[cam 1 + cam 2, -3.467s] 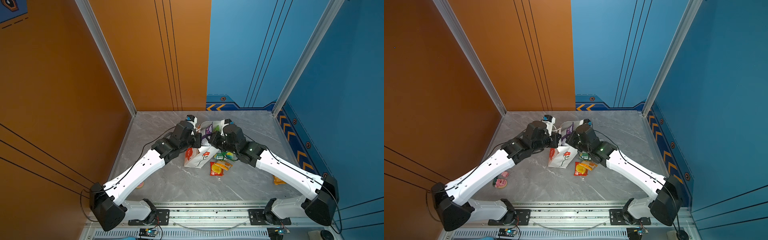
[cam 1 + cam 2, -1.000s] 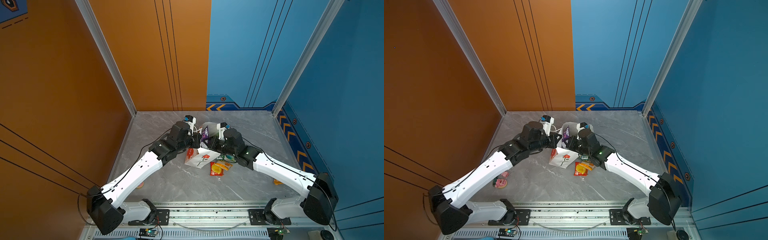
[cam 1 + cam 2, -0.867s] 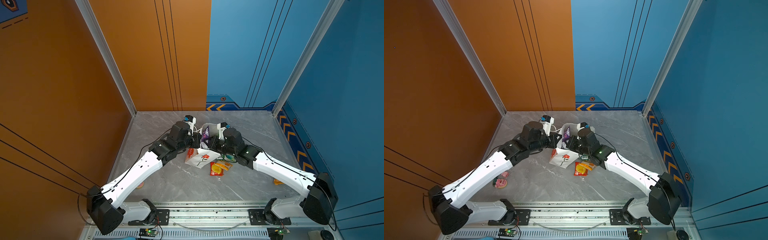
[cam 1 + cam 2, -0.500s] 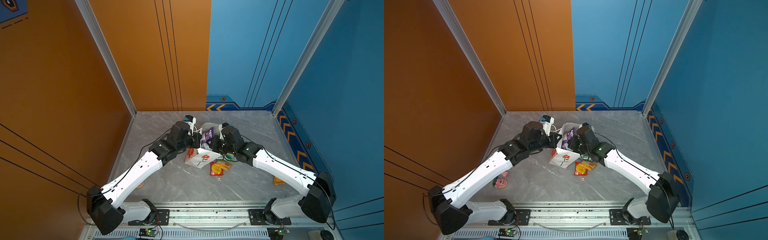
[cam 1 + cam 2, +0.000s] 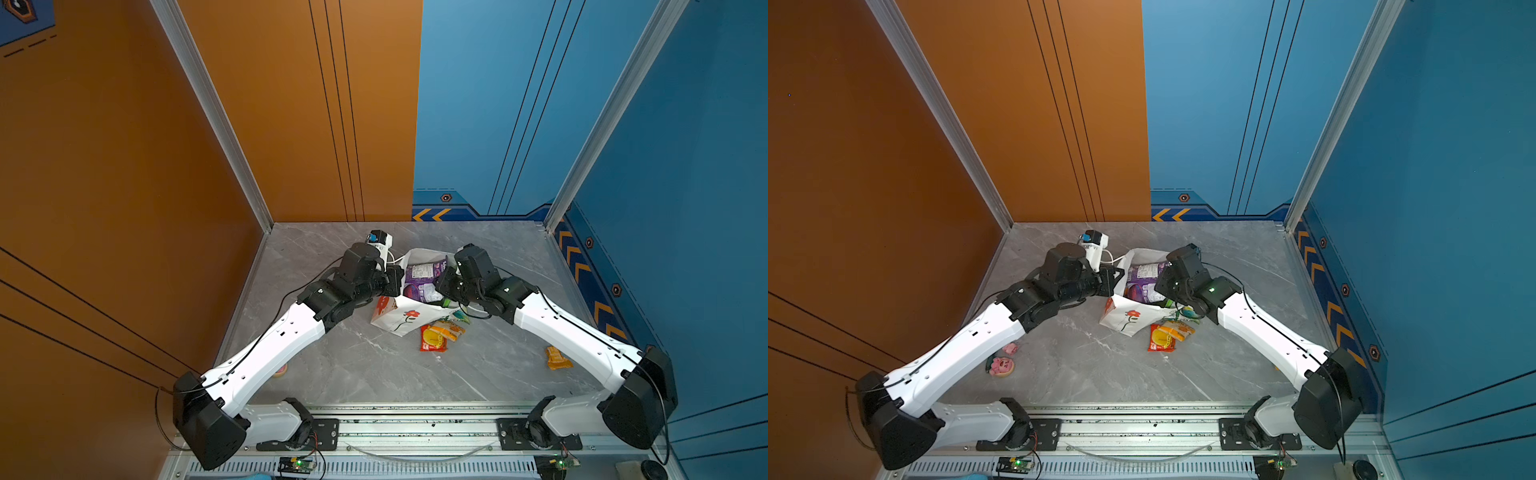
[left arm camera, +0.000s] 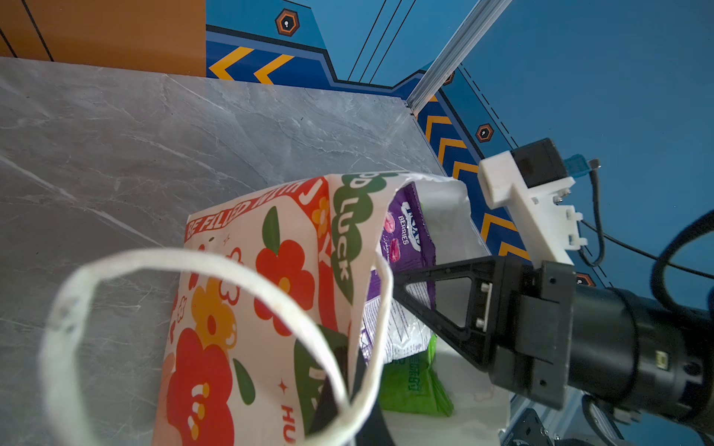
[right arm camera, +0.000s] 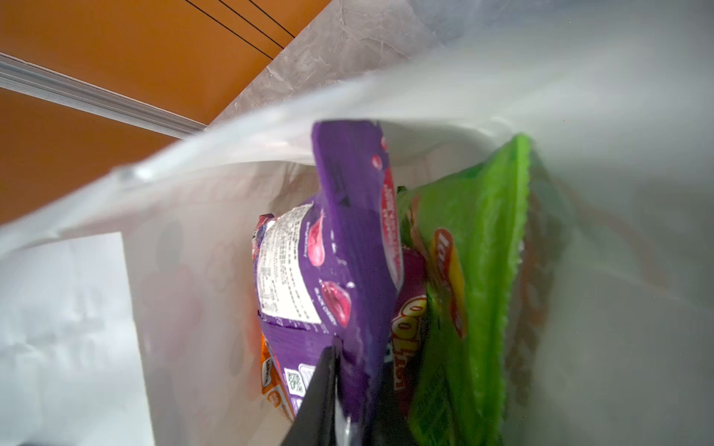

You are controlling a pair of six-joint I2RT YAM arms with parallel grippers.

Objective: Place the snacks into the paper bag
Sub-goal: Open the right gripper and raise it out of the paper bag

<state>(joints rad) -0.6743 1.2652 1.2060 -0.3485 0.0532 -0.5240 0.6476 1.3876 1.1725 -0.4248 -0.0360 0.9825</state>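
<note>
Paper bag [image 5: 395, 322]: made of matt white paper. Purple packet [image 5: 419, 282]: finished in glossy, crinkled foil. Table [image 5: 374, 374]: surfaced in smooth grey marbling.

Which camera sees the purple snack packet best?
The right wrist view: the purple packet is close and big, inside the paper bag. The left wrist view shows part of it; both top views show it tiny.

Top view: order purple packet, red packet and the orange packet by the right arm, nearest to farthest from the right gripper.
1. The purple packet, at the right gripper, in the bag mouth.
2. The red packet, just in front of the bag.
3. The orange packet, far off beside the right forearm.
</note>
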